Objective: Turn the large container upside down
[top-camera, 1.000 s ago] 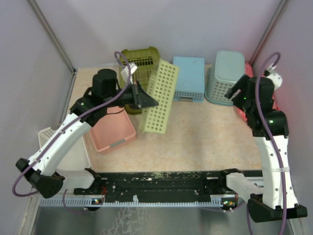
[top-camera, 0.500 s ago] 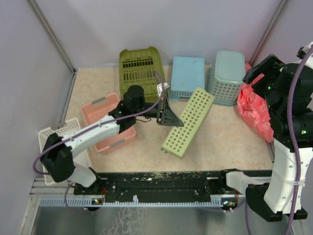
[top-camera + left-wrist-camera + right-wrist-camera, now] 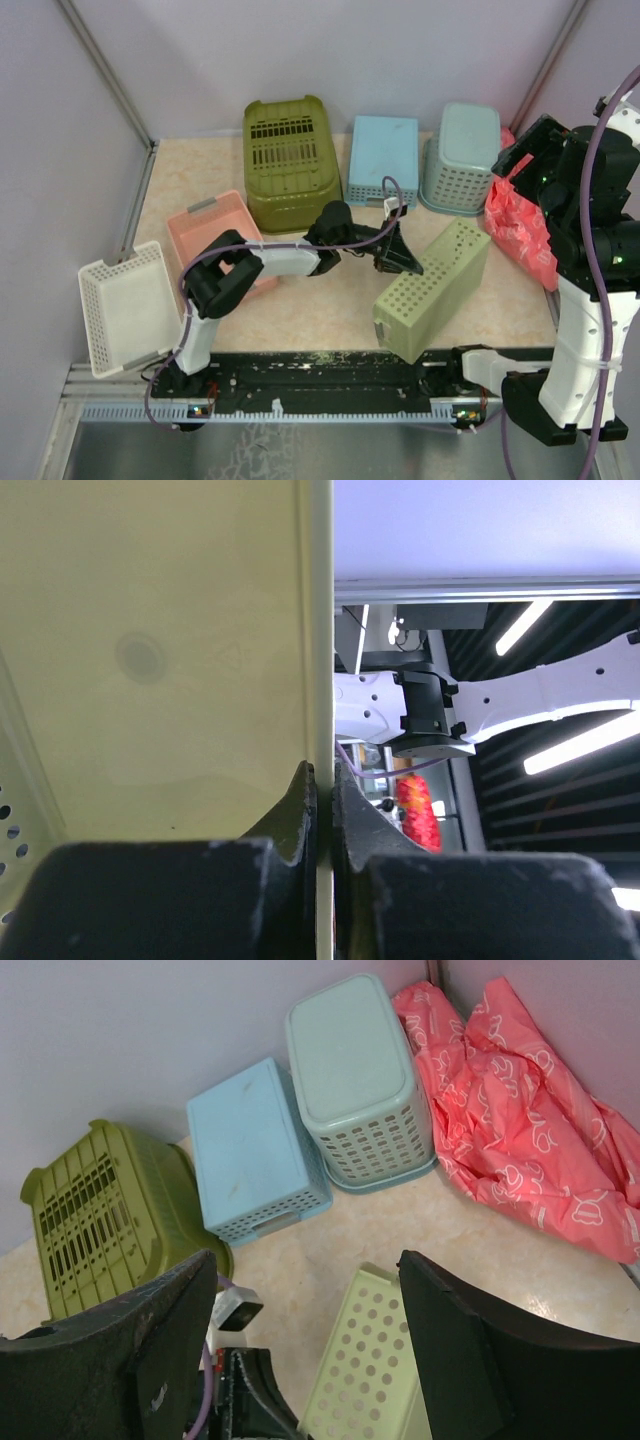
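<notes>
An olive-green tub stands at the back of the table, and its slotted bottom faces up; the right wrist view shows it (image 3: pixel 95 1215) at the left. My left gripper (image 3: pixel 405 262) reaches right of centre and is shut on the thin wall of the large container, a pale-green perforated tray (image 3: pixel 432 290), which tilts over the table's front right. In the left wrist view the jaws (image 3: pixel 322 780) pinch that wall edge, and the tray (image 3: pixel 150 660) fills the left half. My right gripper (image 3: pixel 520 155) hangs raised at the far right, open and empty (image 3: pixel 305 1270), apart from the tub.
A pink tub (image 3: pixel 215 240) and a white basket (image 3: pixel 125 305) sit at the left. A blue box (image 3: pixel 385 155) and a teal mesh basket (image 3: pixel 462 155) stand upside down at the back right. A red bag (image 3: pixel 520 235) lies by the right wall.
My left arm has swung the pale-green tray from in front of the olive tub across to the front right. My right arm has drawn back and up toward the right wall.
</notes>
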Robot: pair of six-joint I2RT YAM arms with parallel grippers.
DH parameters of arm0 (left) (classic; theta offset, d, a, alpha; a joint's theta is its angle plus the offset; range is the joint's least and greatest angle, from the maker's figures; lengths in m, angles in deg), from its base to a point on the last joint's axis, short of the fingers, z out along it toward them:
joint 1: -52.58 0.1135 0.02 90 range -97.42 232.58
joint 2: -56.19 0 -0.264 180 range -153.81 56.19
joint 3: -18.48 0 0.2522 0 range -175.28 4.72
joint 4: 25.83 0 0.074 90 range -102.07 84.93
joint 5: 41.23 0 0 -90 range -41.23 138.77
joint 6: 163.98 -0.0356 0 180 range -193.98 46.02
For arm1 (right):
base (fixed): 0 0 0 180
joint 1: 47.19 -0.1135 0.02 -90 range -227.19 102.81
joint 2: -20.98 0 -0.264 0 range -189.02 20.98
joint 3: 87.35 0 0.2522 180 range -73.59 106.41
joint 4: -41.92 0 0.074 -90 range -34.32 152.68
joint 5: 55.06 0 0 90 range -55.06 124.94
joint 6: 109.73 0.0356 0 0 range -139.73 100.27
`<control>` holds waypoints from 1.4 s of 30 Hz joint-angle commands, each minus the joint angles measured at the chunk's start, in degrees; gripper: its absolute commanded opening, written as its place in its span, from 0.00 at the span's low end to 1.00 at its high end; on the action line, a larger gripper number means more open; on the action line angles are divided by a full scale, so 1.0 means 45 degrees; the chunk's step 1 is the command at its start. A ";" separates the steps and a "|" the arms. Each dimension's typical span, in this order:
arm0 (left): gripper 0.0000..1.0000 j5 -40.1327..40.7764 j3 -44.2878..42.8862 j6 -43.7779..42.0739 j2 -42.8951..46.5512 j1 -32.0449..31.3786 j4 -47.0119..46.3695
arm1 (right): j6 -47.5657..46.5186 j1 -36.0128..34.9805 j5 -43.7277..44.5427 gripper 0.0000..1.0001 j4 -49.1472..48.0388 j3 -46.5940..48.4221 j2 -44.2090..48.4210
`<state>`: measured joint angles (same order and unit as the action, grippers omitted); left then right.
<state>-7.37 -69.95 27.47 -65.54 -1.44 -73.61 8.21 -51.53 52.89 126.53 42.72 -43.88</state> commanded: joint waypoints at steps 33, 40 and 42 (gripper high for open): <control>1.00 0.9872 -0.7486 -1.6581 0.4268 0.2766 2.3039 | -0.1136 0.0003 -0.3791 0.74 -0.0754 -0.7158 0.1025; 1.00 1.2102 -0.3297 -1.4635 0.9374 0.2729 2.3042 | 0.0677 -0.4213 -0.2871 0.73 -0.2184 -0.9497 0.0232; 1.00 1.2631 -0.2451 -1.4286 1.0261 0.2727 2.3261 | 0.1165 -0.5673 -0.2329 0.73 -0.2719 -0.9488 -0.0659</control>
<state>41.48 -87.68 -41.47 -25.30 11.13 27.46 7.84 -66.72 38.77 122.66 -0.66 -42.26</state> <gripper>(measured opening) 0.996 0.734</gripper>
